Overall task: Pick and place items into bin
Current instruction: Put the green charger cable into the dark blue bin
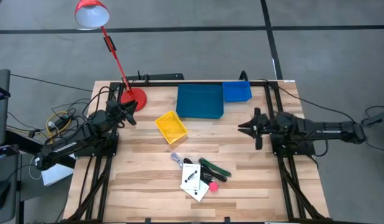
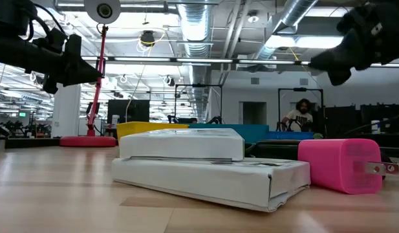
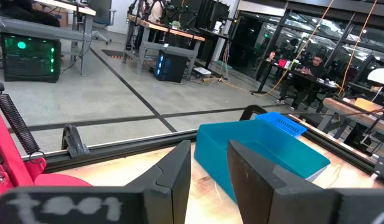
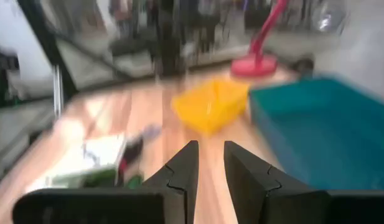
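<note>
The left hand (image 1: 131, 113) hangs above the counter (image 1: 142, 193) near its far left corner, beside the red lamp base (image 1: 133, 98); its fingers stand slightly apart with nothing between them. Next comes the yellow bin (image 1: 171, 126), which looks empty from above. Beyond it the large blue bin (image 1: 200, 101) sits at the far edge, also showing a bare floor, with a smaller blue bin (image 1: 237, 91) touching its right side; whether anything lies in that one is hard to tell from above. Toward the near edge, the items lie in a loose cluster on the counter, outside every bin: two stacked white boxes (image 1: 195, 181), a bundled green cable (image 1: 215, 167), black cable pieces (image 1: 203, 167) and a pink bit (image 1: 213, 185). On the right, the right hand (image 1: 246, 127) hovers over bare wood, fingers narrowly parted and holding nothing.
</note>
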Available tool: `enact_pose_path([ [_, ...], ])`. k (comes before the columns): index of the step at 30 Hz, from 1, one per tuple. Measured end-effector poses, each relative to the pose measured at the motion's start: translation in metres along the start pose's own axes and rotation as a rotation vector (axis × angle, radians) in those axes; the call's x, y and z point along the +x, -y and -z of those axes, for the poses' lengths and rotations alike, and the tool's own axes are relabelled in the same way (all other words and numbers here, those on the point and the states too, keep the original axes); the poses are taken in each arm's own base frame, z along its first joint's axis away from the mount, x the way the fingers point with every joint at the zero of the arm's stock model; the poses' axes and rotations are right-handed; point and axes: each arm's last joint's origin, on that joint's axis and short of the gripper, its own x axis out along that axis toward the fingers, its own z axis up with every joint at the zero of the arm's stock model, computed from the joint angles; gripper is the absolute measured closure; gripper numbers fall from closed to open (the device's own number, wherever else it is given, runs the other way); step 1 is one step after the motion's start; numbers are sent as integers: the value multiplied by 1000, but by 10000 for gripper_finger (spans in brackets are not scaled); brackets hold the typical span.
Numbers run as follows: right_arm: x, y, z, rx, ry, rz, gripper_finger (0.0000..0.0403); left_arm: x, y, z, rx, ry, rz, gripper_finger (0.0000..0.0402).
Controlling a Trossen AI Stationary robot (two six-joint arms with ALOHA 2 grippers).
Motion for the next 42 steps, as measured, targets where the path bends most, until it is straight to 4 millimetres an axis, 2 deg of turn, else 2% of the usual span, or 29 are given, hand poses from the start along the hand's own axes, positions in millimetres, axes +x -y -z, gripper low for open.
enact_pose_path([
  [7,18,-13,1,-23,-218,-60,333,0,0,0,0,-1,-1,307],
  [14,35,-31,-1,-54,-344,-138,333,0,0,0,0,-1,-1,307],
  [25,51,-59,25,-98,-565,-232,333,0,0,0,0,-1,-1,307],
  [35,63,-78,29,-57,-542,-391,333,0,0,0,0,-1,0,307],
  [42,78,-87,26,6,-591,-378,333,0,0,0,0,0,-1,307],
])
